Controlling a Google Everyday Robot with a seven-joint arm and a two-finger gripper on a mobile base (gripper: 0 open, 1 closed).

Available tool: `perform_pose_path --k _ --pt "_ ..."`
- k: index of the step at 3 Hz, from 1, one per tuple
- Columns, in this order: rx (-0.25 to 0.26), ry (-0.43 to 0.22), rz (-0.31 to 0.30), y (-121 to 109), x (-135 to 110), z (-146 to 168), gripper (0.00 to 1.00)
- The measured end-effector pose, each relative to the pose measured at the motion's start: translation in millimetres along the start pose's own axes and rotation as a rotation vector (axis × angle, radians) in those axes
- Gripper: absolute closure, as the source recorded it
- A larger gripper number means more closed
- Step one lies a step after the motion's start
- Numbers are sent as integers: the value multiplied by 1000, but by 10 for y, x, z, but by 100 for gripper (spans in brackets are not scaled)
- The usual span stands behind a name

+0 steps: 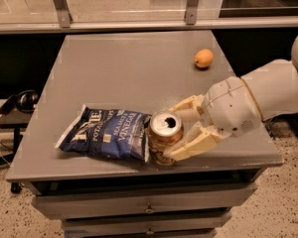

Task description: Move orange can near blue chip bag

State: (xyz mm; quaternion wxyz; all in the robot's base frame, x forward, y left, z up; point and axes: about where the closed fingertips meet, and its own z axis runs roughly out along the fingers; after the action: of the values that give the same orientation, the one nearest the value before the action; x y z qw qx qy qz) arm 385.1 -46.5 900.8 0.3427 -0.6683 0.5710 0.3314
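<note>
The orange can (162, 137) stands upright near the table's front edge, its silver top facing up. It touches the right end of the blue chip bag (107, 134), which lies flat at the front left. My gripper (175, 132) reaches in from the right. Its cream fingers (191, 145) sit on either side of the can and are opening.
A round orange fruit (204, 58) lies at the back right of the grey table (129, 68). Drawers (149, 209) sit under the table's front edge. A metal rail and glass stand behind the table. A dark object lies on a low stand at the left.
</note>
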Motion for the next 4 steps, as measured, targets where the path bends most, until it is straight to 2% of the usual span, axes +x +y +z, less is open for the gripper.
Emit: perform_pose_path --k 1,2,3,4 --pt "20 20 0 8 -19 82 13" --pt "33 59 16 21 40 182 0" --pt "35 92 42 32 125 247 0" --pt "59 124 75 -54 223 219 0"
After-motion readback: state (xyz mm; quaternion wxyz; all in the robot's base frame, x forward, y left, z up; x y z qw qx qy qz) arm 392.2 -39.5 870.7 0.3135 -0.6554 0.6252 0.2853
